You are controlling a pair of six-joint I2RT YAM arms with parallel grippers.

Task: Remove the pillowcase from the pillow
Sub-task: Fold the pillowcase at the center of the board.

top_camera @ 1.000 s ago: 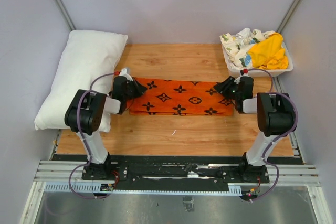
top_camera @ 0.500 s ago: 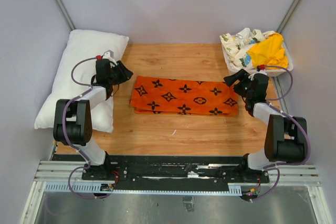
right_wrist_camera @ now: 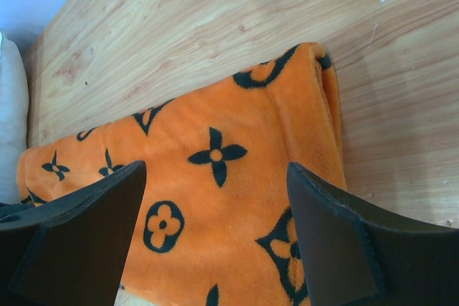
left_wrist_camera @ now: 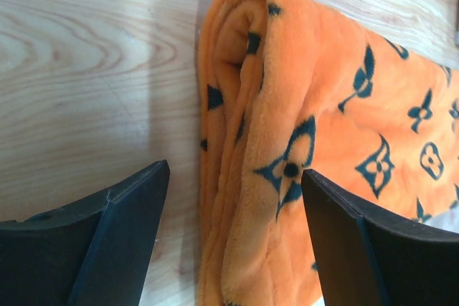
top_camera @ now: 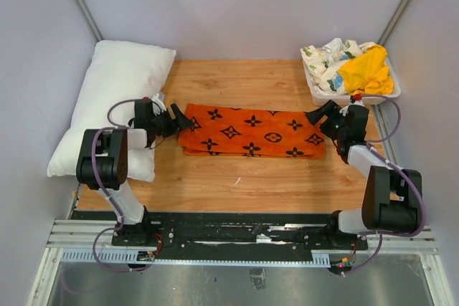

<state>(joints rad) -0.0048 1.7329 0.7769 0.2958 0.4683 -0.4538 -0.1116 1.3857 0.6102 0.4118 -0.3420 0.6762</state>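
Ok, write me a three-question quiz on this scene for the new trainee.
1. True or false: the pillowcase lies folded on the table, apart from the pillow.
2. The white basket holds: A) a yellow cloth and a floral cloth; B) the pillow; C) a spare gripper.
3. Fill in: the left gripper and right gripper, one at each end of the pillowcase, both have their jaws ____.
Key: 1 true; 2 A; 3 open.
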